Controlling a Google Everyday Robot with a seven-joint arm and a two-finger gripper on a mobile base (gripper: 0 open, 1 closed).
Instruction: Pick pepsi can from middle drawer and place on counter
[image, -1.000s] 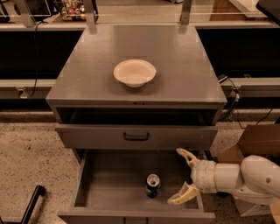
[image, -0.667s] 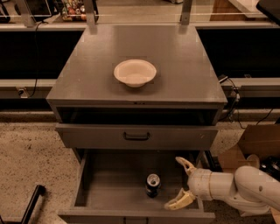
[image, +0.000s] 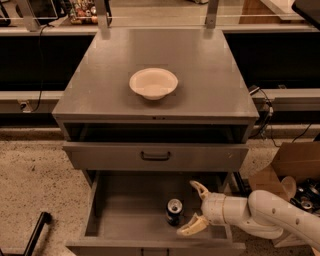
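The pepsi can (image: 174, 212) stands upright on the grey floor of the open middle drawer (image: 125, 212), right of its middle. My gripper (image: 194, 206) is open, low inside the drawer just right of the can, with one cream finger (image: 198, 189) behind and one in front. The fingers do not touch the can. The white arm reaches in from the lower right. The grey counter (image: 200, 70) above holds a white bowl (image: 153, 83).
A closed drawer front with a dark handle (image: 155, 156) sits above the open drawer. A cardboard box (image: 292, 167) with clutter stands on the floor at right. A black bar (image: 36, 232) lies at lower left. A rail and posts run along the back.
My gripper has moved down and left inside the drawer, closer to the can. The can and bowl have not moved.
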